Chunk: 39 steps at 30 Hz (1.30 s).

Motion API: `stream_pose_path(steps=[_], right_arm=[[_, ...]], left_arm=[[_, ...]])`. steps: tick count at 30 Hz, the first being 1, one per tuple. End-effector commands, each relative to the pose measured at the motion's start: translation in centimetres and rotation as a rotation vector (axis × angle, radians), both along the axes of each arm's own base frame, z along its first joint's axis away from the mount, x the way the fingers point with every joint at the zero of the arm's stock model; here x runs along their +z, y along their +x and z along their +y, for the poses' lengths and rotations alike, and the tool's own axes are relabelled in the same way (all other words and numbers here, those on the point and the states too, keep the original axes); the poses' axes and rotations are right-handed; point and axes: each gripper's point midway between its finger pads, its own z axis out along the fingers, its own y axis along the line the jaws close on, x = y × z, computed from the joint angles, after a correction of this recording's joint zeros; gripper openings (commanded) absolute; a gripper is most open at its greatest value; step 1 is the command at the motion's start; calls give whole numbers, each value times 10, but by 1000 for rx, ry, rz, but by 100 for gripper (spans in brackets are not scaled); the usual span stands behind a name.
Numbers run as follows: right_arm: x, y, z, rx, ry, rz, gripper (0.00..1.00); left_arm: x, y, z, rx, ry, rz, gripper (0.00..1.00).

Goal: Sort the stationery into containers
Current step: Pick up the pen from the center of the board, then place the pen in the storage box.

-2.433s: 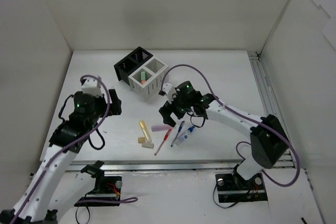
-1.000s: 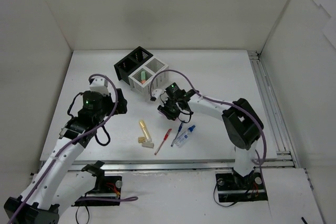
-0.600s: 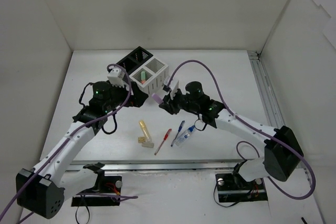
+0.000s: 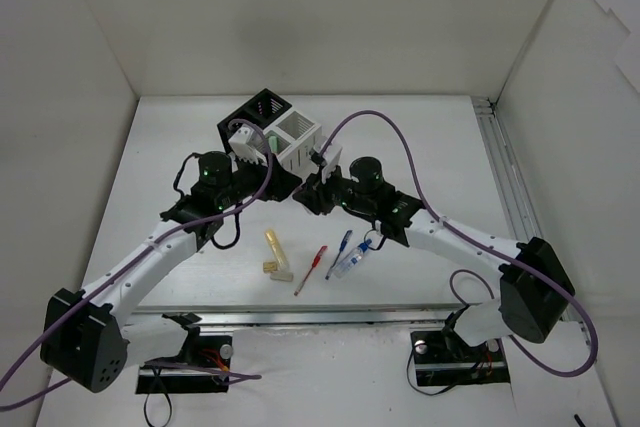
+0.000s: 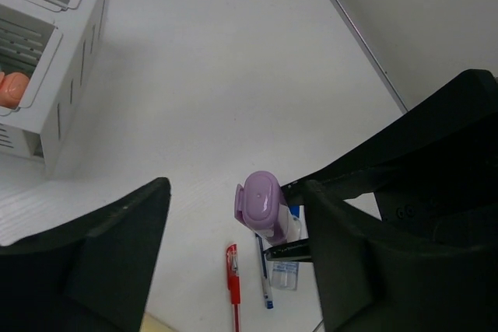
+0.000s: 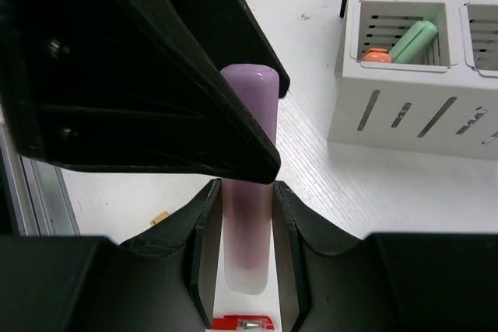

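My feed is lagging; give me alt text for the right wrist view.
The right hand grips a pink marker, whose far end sits between the open black fingers of the left hand. Beyond, one compartment of the white box holds a green-capped marker and an orange marker.

The top camera sits high behind the arm bases, looking down and forward over the whole bench (image 4: 420, 147). The left wrist camera peers from close by between its own fingers (image 5: 101, 262) towards the right arm. The right wrist camera faces back at it, and both catch the pink marker (image 5: 263, 206) and the white box (image 6: 412, 110).
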Motion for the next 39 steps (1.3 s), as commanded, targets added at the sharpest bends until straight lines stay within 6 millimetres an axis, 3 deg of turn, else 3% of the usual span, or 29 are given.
stream_pose_path(steps=[1,2,6,7,9,10,12,13,14,15,16,21,24,25,27,31,32,33,35,36,39], right_arm=[[53,13,10,-45,152,-96,0],[53,15,9,-57,160,-91,0],[59,18,11,-72,180,-110,0],[59,18,13,-71,179,-109,0],[58,18,15,-69,176,-108,0],[57,20,14,-80,174,-105,1],[55,21,14,-94,174,-98,18],[56,23,12,-108,178,-96,32],[59,24,9,-124,180,-97,61],[58,28,4,-166,174,-98,74],[60,30,-3,-198,172,-104,96],[50,50,-51,-435,105,-75,98],[43,57,-84,-548,63,-44,98],[41,57,-95,-585,57,-38,98],[31,57,-111,-629,21,-31,98],[29,53,-136,-691,1,-24,98],[30,53,-139,-697,-1,-25,98],[26,53,-145,-713,-9,-20,98],[27,51,-150,-724,-5,-23,98],[23,51,-155,-738,-11,-17,98],[17,49,-163,-752,-34,-5,98]], left_arm=[[50,9,-13,-40,-76,-141,58],[51,8,-16,-60,-80,-143,47],[48,9,-22,-85,-93,-135,24],[48,11,-23,-86,-96,-134,14],[46,10,-28,-101,-96,-130,1],[46,10,-28,-101,-95,-131,0],[48,11,-28,-102,-89,-148,0],[48,13,-27,-93,-86,-147,0],[55,17,-23,-70,-73,-180,0],[53,19,-19,-45,-51,-174,0],[59,26,-10,16,-28,-197,0],[88,56,29,209,112,-326,0],[100,85,62,339,174,-375,0],[94,94,63,338,193,-371,0],[102,108,74,365,215,-404,0],[94,143,76,360,243,-408,0],[102,144,80,368,239,-418,0],[80,158,75,339,252,-375,0],[81,170,78,338,243,-375,0],[67,176,74,321,249,-351,0],[56,186,68,296,254,-344,0]])
